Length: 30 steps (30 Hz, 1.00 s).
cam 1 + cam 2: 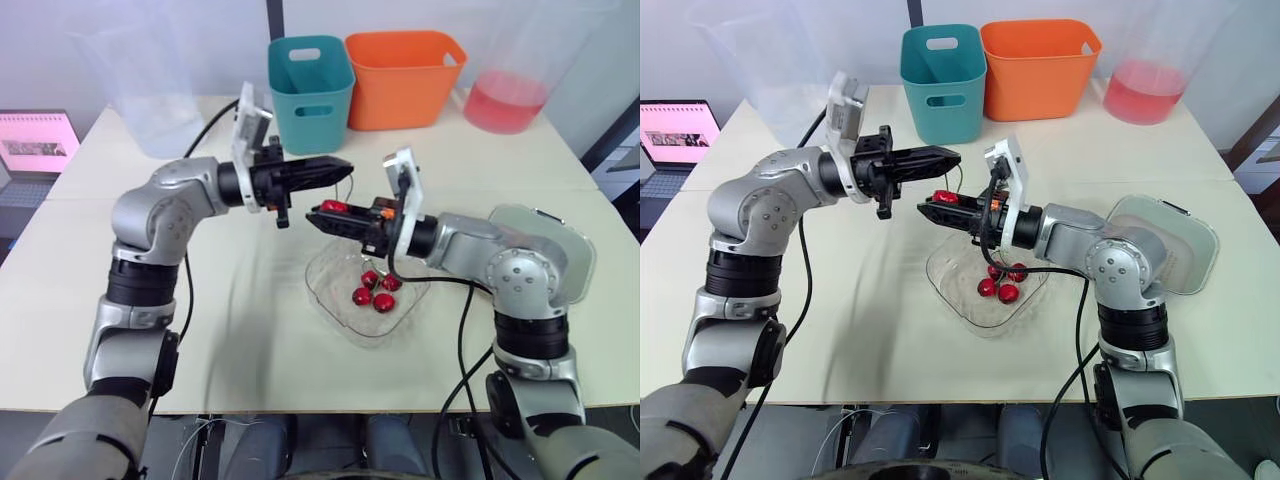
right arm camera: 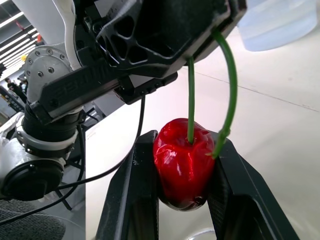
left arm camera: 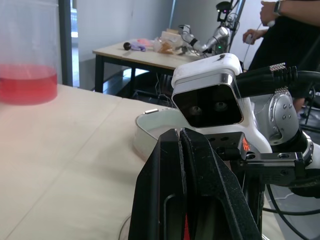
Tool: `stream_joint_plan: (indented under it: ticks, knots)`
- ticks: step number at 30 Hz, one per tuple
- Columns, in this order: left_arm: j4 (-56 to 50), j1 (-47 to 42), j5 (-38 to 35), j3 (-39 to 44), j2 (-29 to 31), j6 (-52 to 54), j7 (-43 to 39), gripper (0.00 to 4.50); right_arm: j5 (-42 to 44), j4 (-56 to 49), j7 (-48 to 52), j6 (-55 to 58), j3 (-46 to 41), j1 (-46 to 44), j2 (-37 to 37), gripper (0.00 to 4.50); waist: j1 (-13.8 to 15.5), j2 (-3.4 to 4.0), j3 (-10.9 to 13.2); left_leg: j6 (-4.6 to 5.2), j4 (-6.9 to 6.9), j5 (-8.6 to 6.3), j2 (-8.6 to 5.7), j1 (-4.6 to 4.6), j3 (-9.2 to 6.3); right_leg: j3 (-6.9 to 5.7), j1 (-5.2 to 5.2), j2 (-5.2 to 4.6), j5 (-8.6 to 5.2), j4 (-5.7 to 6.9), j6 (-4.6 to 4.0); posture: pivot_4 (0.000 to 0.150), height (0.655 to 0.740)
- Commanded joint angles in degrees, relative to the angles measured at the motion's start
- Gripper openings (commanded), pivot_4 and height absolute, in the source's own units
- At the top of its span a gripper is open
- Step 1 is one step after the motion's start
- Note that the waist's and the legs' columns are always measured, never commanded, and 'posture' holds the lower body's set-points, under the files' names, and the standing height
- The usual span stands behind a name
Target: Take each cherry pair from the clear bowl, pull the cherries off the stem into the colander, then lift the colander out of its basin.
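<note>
Stemming step in hand at inspection. Left gripper (image 1: pixel 345 168) was closed on the top of a green stem (image 2: pixel 191 95), held in the air above the clear bowl (image 1: pixel 340 318). Right gripper (image 1: pixel 318 214), facing it from the other side, was clamped on a red cherry (image 2: pixel 182 167) hanging from that stem. A second stem curved down beside the fruit — whether it carried a cherry could not be told. The pair hung over the bowl, in which several loose cherries (image 1: pixel 375 290) lay, well apart from the colander (image 1: pixel 1185 240), judged to be the pale vessel on the table at the robot's right. Assessment: fruit and stem each gripped, not yet parted. The next move called for the two grippers to draw apart along the line of the stem, firmly but without crushing the fruit. The right arm would then need to carry the freed cherry across to the colander before letting go — a release here would drop it into the bowl.
</note>
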Motion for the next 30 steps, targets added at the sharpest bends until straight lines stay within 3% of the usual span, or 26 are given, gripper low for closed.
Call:
stream_joint_plan:
  ticks: [1, 25, 30]
  knots:
    - [-1.0, -1.5, -0.9, 2.8, 0.4, -1.7, 0.4, 0.00, 0.0, -2.2, 0.5, 1.0, 1.5, 1.2, -0.7, 1.15, 0.0, 0.00, 0.0, 0.00, 0.00, 0.00, 0.00, 0.00, 0.00, 0.00, 0.00, 0.00, 0.00, 0.00, 0.00, 0.150, 0.7400]
    - [0.6, -2.6, -1.1, 4.0, -1.6, -3.9, 1.0, 0.00, -3.4, -5.7, 1.0, 1.8, 5.7, 4.1, -4.3, 1.15, 0.1, -0.01, 0.0, 0.00, 0.01, 0.00, 0.00, 0.00, 0.01, 0.01, -0.01, 0.00, 0.00, -0.05, 0.00, 0.150, 0.7400]
    - [0.0, -1.5, -0.3, 3.3, -1.1, -4.4, 0.5, 0.00, -1.1, -5.6, 1.2, 1.0, 1.6, 3.3, -4.2, 1.15, 0.1, -0.01, 0.0, 0.00, 0.01, 0.00, 0.00, 0.01, 0.00, 0.01, 0.00, 0.00, 0.00, -0.05, 0.00, 0.150, 0.7400]
